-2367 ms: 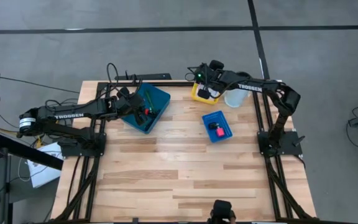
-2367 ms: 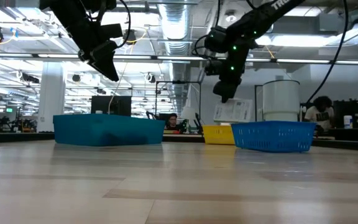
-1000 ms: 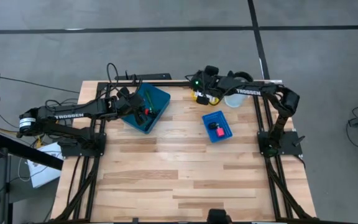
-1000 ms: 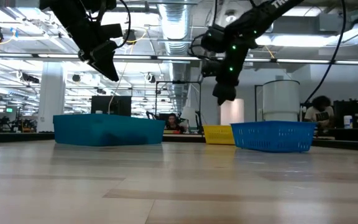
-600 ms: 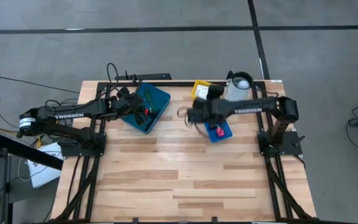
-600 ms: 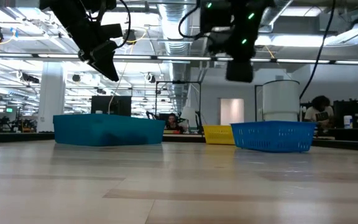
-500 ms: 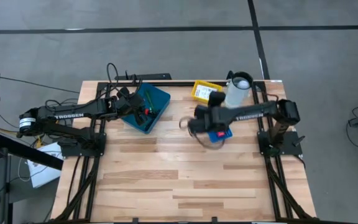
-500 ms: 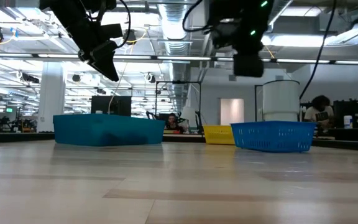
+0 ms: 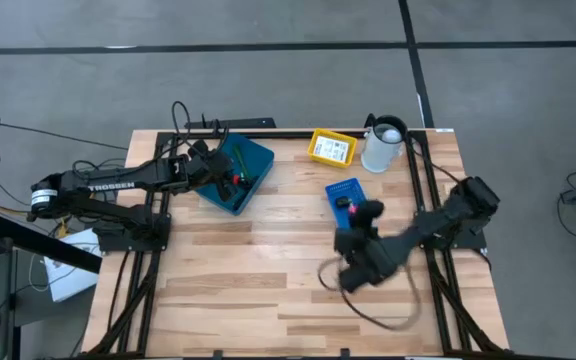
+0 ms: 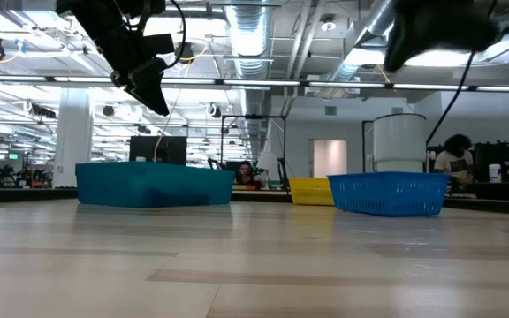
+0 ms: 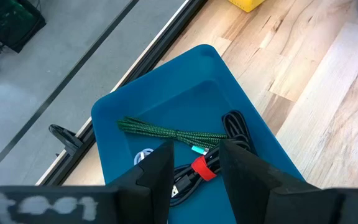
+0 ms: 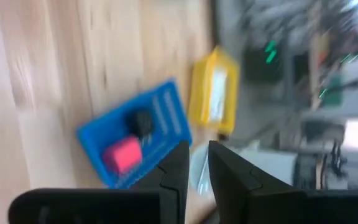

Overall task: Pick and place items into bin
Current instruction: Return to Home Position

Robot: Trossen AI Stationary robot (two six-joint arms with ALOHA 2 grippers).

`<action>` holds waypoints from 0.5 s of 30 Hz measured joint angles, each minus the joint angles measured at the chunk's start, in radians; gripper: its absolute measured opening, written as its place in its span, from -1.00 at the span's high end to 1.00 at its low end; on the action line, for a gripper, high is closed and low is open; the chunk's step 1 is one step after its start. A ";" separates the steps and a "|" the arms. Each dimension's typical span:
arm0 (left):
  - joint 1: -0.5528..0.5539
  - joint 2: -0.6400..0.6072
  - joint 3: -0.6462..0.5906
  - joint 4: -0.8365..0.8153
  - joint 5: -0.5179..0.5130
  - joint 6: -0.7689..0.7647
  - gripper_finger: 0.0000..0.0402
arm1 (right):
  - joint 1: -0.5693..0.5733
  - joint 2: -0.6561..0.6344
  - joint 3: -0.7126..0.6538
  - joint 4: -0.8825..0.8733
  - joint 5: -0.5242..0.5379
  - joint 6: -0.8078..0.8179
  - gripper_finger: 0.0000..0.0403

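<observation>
Right gripper [image 9: 351,268] hangs over the bare wooden tabletop [image 9: 238,290], fingers a narrow slit apart, gripping nothing. The small blue mesh basket [image 9: 340,189] with its red-pink piece [image 12: 122,154] sits near it. The shallow yellow plastic bin [image 9: 317,143] holding the white printed card boxes [image 9: 336,150] lies well beyond. Left gripper [image 9: 214,169] hovers moderately open over the dark blue bin [image 9: 253,160] of cords. Sorting looks done. This reads as the homing step, and next it needs both arms folded clear of the bins.
</observation>
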 joint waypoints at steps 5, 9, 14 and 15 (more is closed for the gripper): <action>0.000 0.000 0.000 0.000 0.000 0.000 0.41 | 0.159 -0.101 -0.002 -0.012 0.216 0.167 0.73; 0.000 0.000 0.000 -0.001 0.000 0.000 0.41 | 0.267 -0.250 -0.001 -0.008 0.305 0.207 0.73; 0.000 0.000 0.000 0.000 0.000 0.000 0.41 | 0.368 -0.444 -0.001 0.026 0.370 0.219 0.73; 0.000 0.000 0.000 0.000 0.000 0.000 0.41 | 0.385 -0.478 0.000 0.051 0.378 0.197 0.73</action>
